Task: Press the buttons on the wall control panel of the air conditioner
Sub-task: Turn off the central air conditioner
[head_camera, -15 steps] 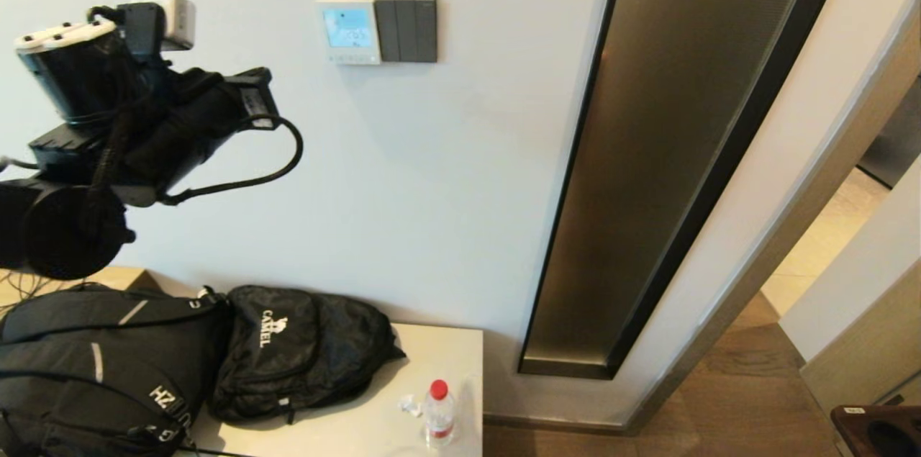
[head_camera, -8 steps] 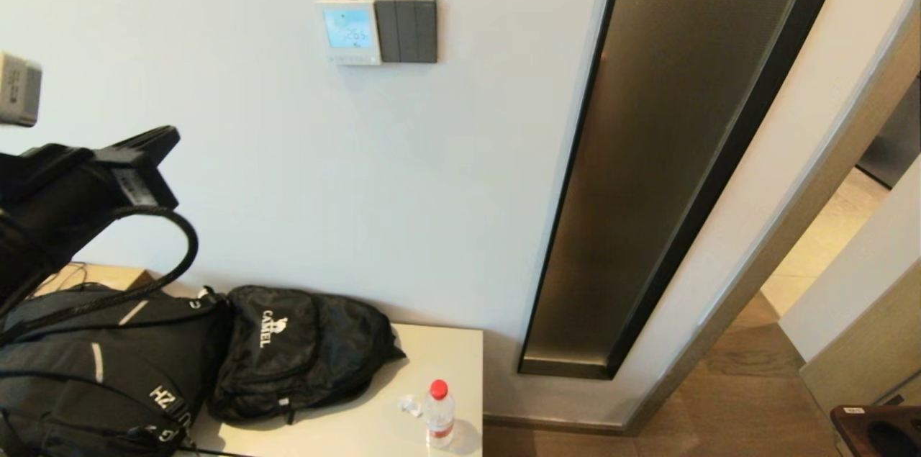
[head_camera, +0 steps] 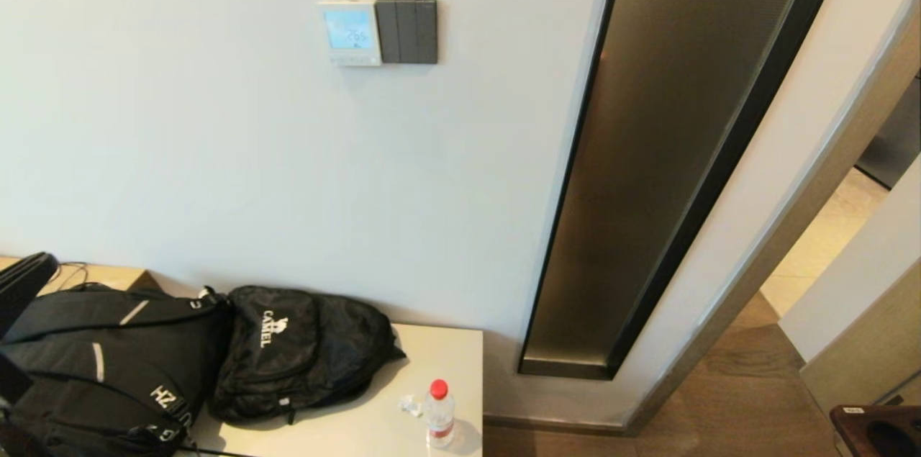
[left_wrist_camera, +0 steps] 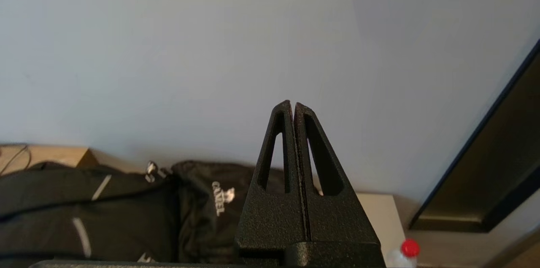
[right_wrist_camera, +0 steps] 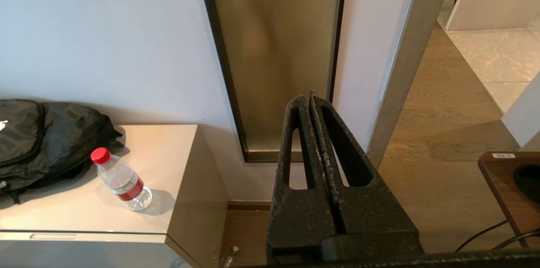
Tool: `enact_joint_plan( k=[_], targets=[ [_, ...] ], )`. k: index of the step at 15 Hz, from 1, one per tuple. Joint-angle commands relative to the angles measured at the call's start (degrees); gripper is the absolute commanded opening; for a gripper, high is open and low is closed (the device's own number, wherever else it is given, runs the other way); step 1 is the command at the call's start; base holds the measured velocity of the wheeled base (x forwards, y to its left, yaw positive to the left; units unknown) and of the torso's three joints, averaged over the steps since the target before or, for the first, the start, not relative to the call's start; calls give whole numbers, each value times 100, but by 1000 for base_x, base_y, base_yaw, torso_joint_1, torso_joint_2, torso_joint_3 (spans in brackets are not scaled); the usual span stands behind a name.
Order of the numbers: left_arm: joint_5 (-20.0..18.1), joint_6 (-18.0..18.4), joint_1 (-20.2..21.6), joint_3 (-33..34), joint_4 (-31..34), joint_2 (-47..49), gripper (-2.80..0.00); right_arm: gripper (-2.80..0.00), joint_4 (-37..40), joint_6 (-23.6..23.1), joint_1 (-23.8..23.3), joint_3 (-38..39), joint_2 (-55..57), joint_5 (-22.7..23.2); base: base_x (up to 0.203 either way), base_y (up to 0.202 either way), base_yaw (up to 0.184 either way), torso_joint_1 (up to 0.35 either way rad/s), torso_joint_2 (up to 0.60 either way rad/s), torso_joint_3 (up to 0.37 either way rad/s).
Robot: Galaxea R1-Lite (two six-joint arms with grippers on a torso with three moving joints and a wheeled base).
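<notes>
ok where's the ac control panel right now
In the head view the air conditioner's wall control panel is high on the white wall, upper centre-left, touching the left edge of the dark grey switch plate.

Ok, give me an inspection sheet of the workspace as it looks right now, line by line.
Surface: beige cabinet top, partly covered.
Job's things: white wall control panel, screen lit, digits showing; buttons in a row under the screen, nothing touching them.
Clutter: two black backpacks, red-capped water bottle.
Grippers: left pincer shut, low, aimed at bare wall; right pincer shut, low.
Cables: thin wire behind the backpacks.
Surroundings: dark grey three-rocker switch plate beside the panel, bronze glass strip, doorway.
</notes>
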Motion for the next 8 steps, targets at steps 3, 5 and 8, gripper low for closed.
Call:
enact_joint_plan(
  k=[3,5,8],
  targets=[
    [242,-8,25,-11,2363,-2068,-280,-280,-2,0,0,0,4,3,0,0,0,0,0,0],
    [365,-12,121,-19,3073,-2592,-280,-280,-2,0,0,0,4,3,0,0,0,0,0,0],
    [317,-9,679,111,3639,-3010,-280,-280,-2,0,1,0,4,3,0,0,0,0,0,0]
  ],
)
